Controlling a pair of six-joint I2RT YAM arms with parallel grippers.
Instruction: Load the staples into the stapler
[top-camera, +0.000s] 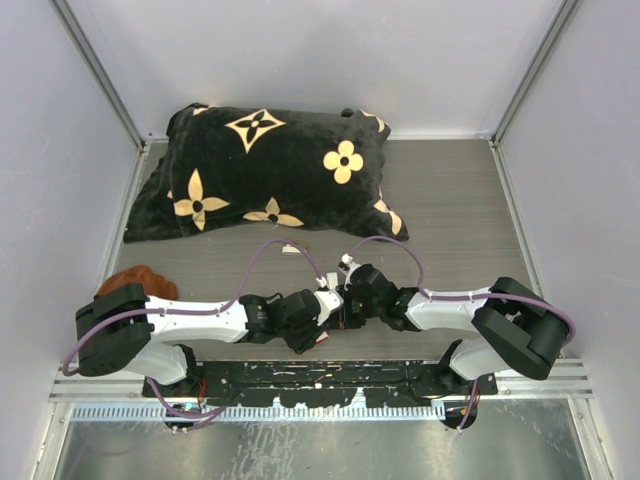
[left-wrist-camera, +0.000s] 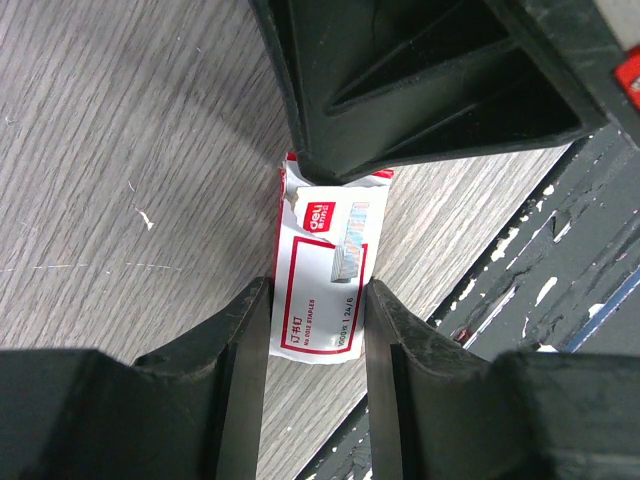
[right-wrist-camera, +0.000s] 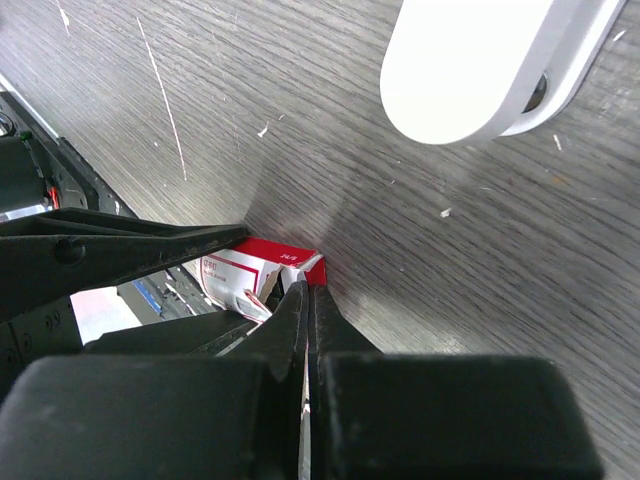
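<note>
left gripper (left-wrist-camera: 318, 300) closed on the staple box (left-wrist-camera: 325, 262), one finger on each long side. right gripper (right-wrist-camera: 307, 292) meets it nose to nose, jaws pressed together at the box's torn open end. can't tell whether they pinch a flap or a tray edge. no tray or staple strip showing outside the box, white stapler on the table near the right gripper. read: early stage, box being opened, staples yet to come out, loading itself all left to do. under the jaws: grey wood-grain table (left-wrist-camera: 120, 150), scuffed, a few white flecks. base side of the jaws: black mounting rail (top-camera: 320, 378), paint chipped. well beyond them: black pillow (top-camera: 265, 170) with gold flowers, against the back wall. brown lump (top-camera: 135, 281) off left. plain pale walls on three sides
</note>
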